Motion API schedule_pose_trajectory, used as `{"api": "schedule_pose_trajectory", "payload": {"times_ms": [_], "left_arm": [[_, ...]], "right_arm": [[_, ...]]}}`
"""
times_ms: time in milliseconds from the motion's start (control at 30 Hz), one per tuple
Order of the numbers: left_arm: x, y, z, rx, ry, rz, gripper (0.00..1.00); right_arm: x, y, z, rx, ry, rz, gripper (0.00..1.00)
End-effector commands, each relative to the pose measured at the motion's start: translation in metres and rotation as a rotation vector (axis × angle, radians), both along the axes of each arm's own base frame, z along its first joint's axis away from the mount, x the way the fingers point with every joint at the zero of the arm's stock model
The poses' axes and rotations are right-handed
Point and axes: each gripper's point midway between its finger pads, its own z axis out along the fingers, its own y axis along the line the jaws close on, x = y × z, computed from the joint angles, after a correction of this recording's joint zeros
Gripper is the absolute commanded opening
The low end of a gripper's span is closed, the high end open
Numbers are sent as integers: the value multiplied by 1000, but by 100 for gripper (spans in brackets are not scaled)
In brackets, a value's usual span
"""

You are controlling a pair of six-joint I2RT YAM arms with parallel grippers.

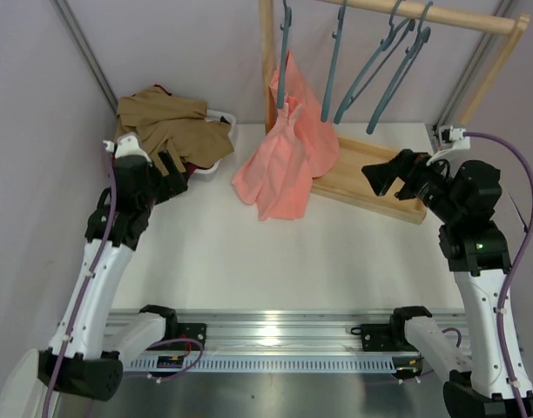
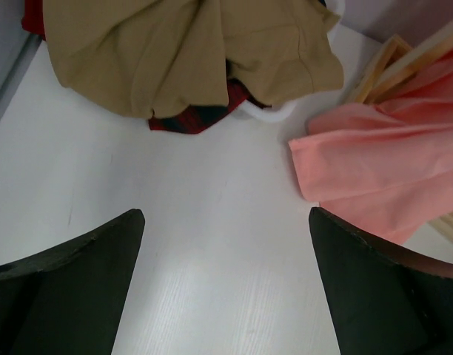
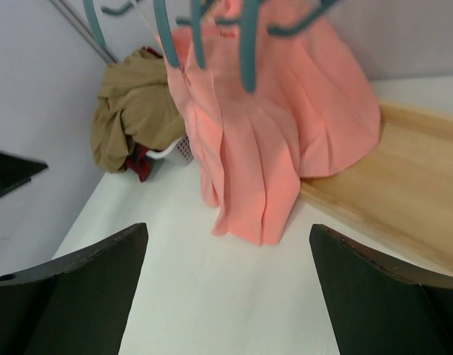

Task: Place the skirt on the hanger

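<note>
We see the soft khaki cloth skirt (image 1: 172, 124) lying crumpled in a heap on top of a small white plastic basket (image 1: 226, 120) at the far left corner of the white table (image 1: 249, 252). Its folds spill over the basket's near rim. From the left wrist view, a red-and-black plaid garment (image 2: 188, 121) peeks out from under the skirt's lower edge. The left gripper (image 1: 174, 171) hovers near the front of the basket. Its 2 black fingers (image 2: 78, 288) are spread wide over bare tabletop and are not touching the skirt. To the right of the basket, a salmon-pink pleated garment (image 1: 288, 161) hangs down, with its hem resting on the table and against the pale wooden base (image 1: 371, 185) of a clothes rack. Above it, 4 slim slate grey-blue plastic hangers (image 1: 334, 65) hang by their hooks from the rack's wooden rail (image 1: 432, 15). The leftmost one reaches down into the pink garment, and the other 3 are bare. The right gripper (image 1: 377, 178) sits well apart from the skirt, over the right end of the wooden base, and points toward the pink garment. Its 2 dark fingers (image 3: 382, 296) are likewise spread wide and grasp no object.
</note>
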Motion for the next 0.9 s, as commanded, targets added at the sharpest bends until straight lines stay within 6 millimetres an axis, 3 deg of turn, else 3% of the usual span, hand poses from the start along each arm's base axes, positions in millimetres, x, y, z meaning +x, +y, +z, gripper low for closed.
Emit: {"api": "schedule_pose_trajectory", "payload": {"times_ms": [0,67,100,133,200,300,333,367,400,433,467,533,567,633,667,700,733,833,867], "left_arm": [[35,13,50,-34,-110,103,99],[58,11,40,-25,-70,111,99],[68,11,61,-32,-113,112,99],[84,10,48,-20,-76,118,99],[105,15,62,-6,-109,143,99],[143,21,39,48,-54,169,99],[155,23,52,52,-79,177,99],[173,22,29,79,-27,170,99],[183,23,22,96,-12,169,99],[194,27,33,115,-41,188,99],[208,31,16,163,-10,192,99],[225,40,20,229,-31,208,99],[238,45,1,284,3,202,98],[250,59,-3,315,17,218,96],[257,64,9,316,7,220,93],[266,69,-14,320,56,217,91],[269,78,-21,319,76,223,89],[280,80,-29,306,81,179,86],[279,81,-42,324,109,170,86]], "right_arm": [[-3,13,-10,31,4,40,99],[-2,16,-23,29,30,37,99],[-2,18,-27,31,36,38,100],[-3,19,-29,30,32,35,99],[-4,21,-43,26,51,33,99],[-5,18,-59,21,70,0,99],[-5,16,-64,18,79,-11,99],[-5,13,-66,17,80,-26,99],[-5,13,-71,15,91,-31,100],[-5,12,-74,15,98,-36,99],[-4,10,-75,14,101,-47,99],[-2,9,-78,10,109,-59,99],[0,7,-79,8,113,-75,100],[2,5,-79,9,110,-89,100],[4,2,-80,6,113,-105,99],[6,2,-81,5,114,-110,99],[8,1,-82,2,118,-118,100],[17,-2,-88,-4,142,-149,99],[19,-3,-89,-7,146,-157,99]]}}
